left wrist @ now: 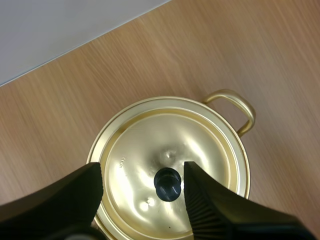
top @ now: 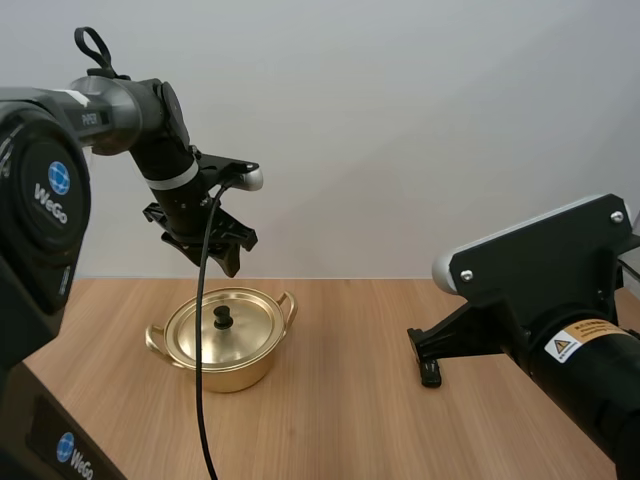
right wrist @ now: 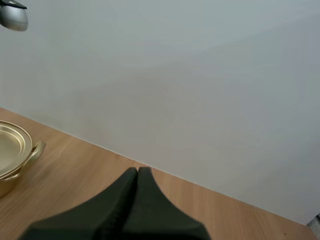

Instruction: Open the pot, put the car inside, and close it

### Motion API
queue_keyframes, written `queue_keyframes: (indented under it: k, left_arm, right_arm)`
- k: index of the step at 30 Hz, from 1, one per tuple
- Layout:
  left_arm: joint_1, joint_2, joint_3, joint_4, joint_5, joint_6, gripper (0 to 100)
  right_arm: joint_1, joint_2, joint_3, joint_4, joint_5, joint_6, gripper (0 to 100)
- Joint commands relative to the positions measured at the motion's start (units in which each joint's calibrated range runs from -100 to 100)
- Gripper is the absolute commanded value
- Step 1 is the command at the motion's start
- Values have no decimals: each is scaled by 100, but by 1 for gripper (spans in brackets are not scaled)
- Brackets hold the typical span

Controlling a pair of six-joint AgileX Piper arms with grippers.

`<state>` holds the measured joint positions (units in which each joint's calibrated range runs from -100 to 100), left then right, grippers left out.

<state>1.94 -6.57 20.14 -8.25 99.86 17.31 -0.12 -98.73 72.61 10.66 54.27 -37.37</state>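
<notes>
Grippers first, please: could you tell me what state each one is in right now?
Left gripper: open, over the knob of the pot lid, holding nothing.
Right gripper: shut, holding nothing.

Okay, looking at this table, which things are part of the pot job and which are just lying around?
Part of the job: gold pot, closed; its lid with black knob; left gripper, open over the knob.
Not in play: wooden table; right gripper, shut, away from the pot.

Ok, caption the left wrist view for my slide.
Open left tool poised above the gold pot, its lid on, the black knob lined up between the fingers, wooden table beneath.
</notes>
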Motion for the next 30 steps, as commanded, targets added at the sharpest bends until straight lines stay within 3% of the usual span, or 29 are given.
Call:
queue_keyframes:
  k: [1,12,20,30]
  left_arm:
    - [-18,8,192,48,14,-6,84]
    - [-410,76,954,382,14,-143,84]
    - [-420,76,954,977,14,-292,84]
    - [-420,110,954,1003,14,-305,84]
  right_arm:
    - [-6,-8,4,-6,-5,3,0]
    - [-6,-8,4,5,54,3,0]
    - [-6,-8,4,5,113,3,0]
    - [-6,-8,4,5,113,3,0]
